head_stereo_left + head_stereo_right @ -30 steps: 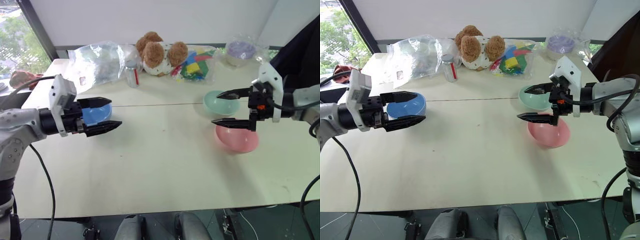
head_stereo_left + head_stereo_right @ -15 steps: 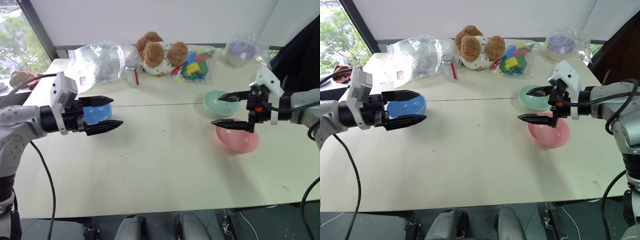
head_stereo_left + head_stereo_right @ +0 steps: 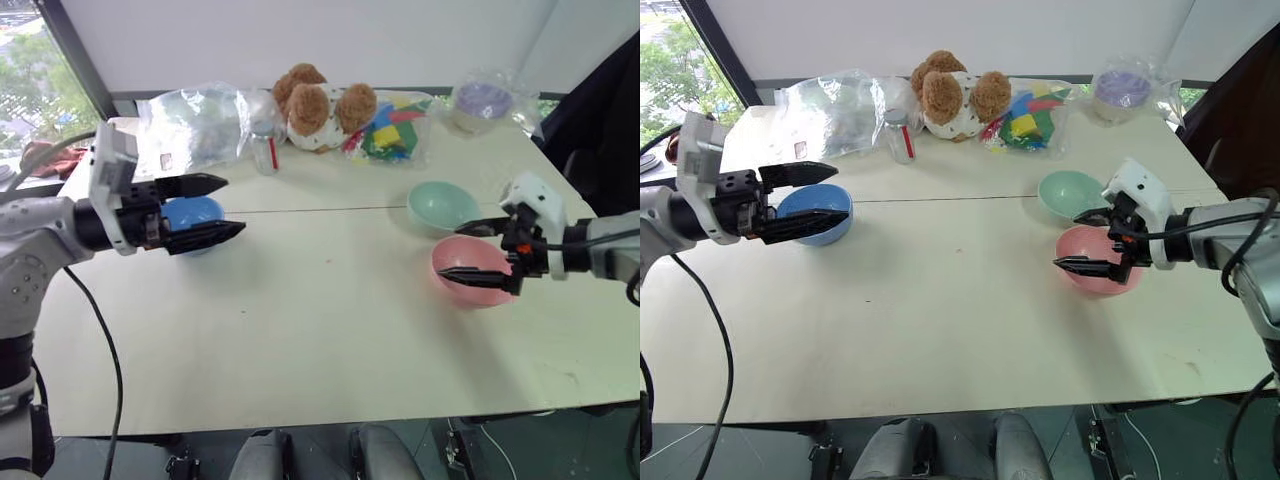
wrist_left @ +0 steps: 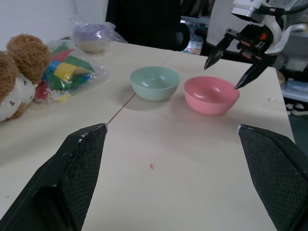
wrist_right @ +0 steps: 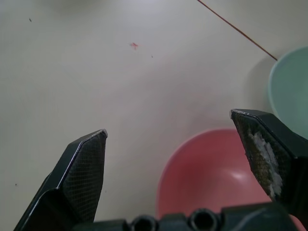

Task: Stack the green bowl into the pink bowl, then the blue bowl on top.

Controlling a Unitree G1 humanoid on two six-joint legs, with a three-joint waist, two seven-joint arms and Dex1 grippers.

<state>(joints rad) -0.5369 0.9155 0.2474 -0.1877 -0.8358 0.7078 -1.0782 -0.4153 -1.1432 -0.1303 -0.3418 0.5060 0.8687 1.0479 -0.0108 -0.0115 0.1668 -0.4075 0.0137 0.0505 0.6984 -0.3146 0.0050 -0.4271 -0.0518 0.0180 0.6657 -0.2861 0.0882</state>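
At mid-left of the head view the left claw [image 3: 200, 210] hangs wide and empty over the blue bowl [image 3: 190, 216]; right of centre the green bowl [image 3: 442, 204] sits on the desk [image 3: 320, 320] just up-left of the pink bowl [image 3: 472, 270], where the right claw [image 3: 470, 252], wide and empty, hovers nearest, so it likely grasps first

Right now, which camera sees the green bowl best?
The left wrist view: the green bowl sits whole and close, its hollow open to see. Both eye views show it smaller, beside the pink bowl. The right wrist view catches just an edge.
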